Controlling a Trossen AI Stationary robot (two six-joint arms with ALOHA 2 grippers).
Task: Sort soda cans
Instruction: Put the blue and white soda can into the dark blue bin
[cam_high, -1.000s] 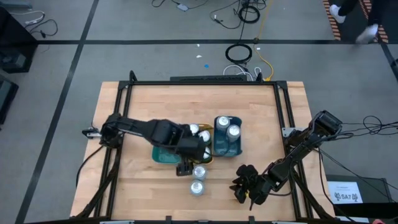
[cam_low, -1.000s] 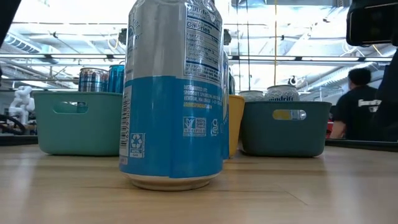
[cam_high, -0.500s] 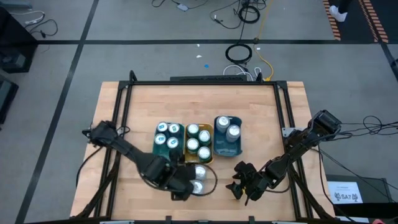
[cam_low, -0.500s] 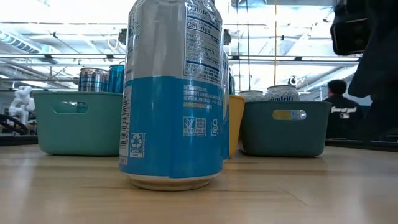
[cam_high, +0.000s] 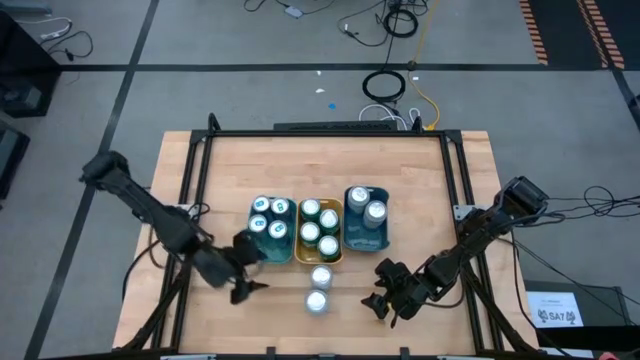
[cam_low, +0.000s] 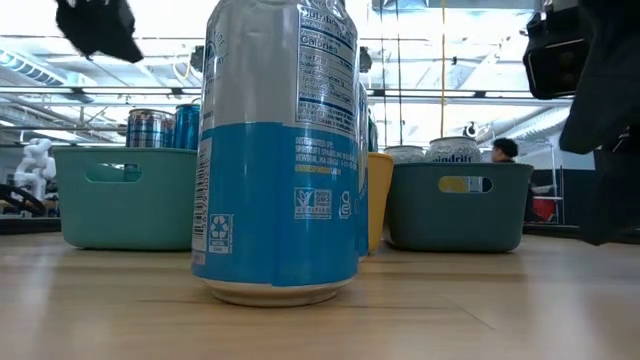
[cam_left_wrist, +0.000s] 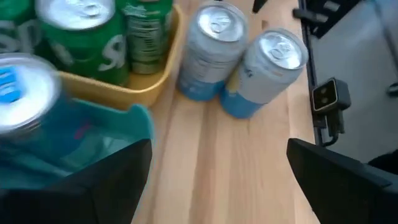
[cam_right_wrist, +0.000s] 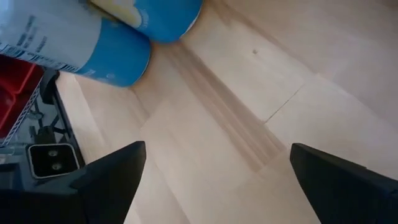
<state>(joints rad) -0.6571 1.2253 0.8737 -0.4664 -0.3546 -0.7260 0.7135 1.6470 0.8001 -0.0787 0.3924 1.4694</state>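
A pale wooden table (cam_high: 420, 190) fills the middle of the overhead view, framed by black metal rails. At its centre, 3 rectangular plastic trays sit side by side, touching, so that each can take one kind of can. The teal tray (cam_high: 268, 245) on the left holds 4 blue cans, the yellow tray (cam_high: 300, 228) in the middle holds 4 green cans, and the dark blue tray (cam_high: 366, 241) on the right holds 2 silver-white cans.

Just below the yellow tray, 2 loose soda cans (cam_high: 318, 290) stand upright, one close behind the other. These look not yet sorted. Each is a smooth metal cylinder with a shiny silver top, a silver-white upper band and a bright blue lower band printed with label text.

The left gripper (cam_high: 241, 279) hovers at the lower left of the trays, near the teal one, its dark fingers spread apart and holding nothing. The right gripper (cam_high: 385, 291) sits in the lower right of the table, a little apart from the loose cans, fingers also wide apart and empty. Both seem placed on either side of the loose cans, ready for the next pick.
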